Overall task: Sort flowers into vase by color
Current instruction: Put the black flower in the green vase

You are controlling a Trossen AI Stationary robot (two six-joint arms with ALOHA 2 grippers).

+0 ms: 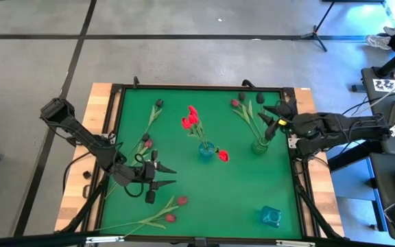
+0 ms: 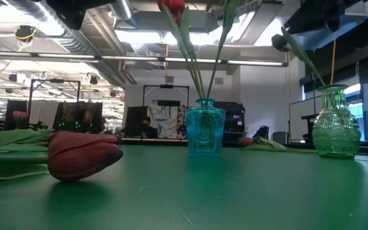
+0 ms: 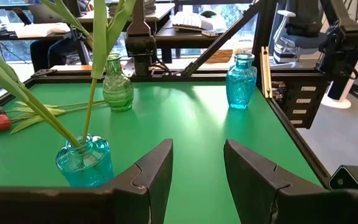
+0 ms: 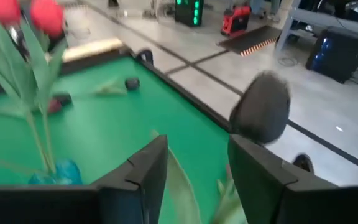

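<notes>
My right gripper (image 1: pixel 271 116) (image 4: pixel 197 146) is open above the green glass vase (image 1: pixel 259 145) (image 2: pixel 335 124) at the far right. A dark maroon tulip (image 4: pixel 263 112) stands by it, with its leaf (image 4: pixel 180 186) between the fingers and its stem (image 2: pixel 308 64) slanting down into that vase. A pink-headed tulip (image 1: pixel 236 103) lies on the mat by the same vase. The blue vase (image 1: pixel 206 151) (image 3: pixel 84 163) at mid-table holds red tulips (image 1: pixel 190 120). My left gripper (image 1: pixel 171 176) (image 3: pixel 197 149) is open and empty at the near left. Several tulips lie loose on the mat. My right gripper has the maroon tulip's leaf (image 4: pixel 180 186) standing in the gap between its two open fingers. I cannot tell whether either finger touches it. The tulip stands tilted, its stem foot in the green vase.
A small teal vase (image 1: pixel 271 217) (image 3: pixel 240 81) stands at the near right. Loose tulips lie at the near left (image 1: pixel 171 217) (image 2: pixel 82 156) and the far left (image 1: pixel 158 104). Dark heads (image 1: pixel 259 98) lie by the far edge. A black frame (image 1: pixel 204 88) rims the green mat.
</notes>
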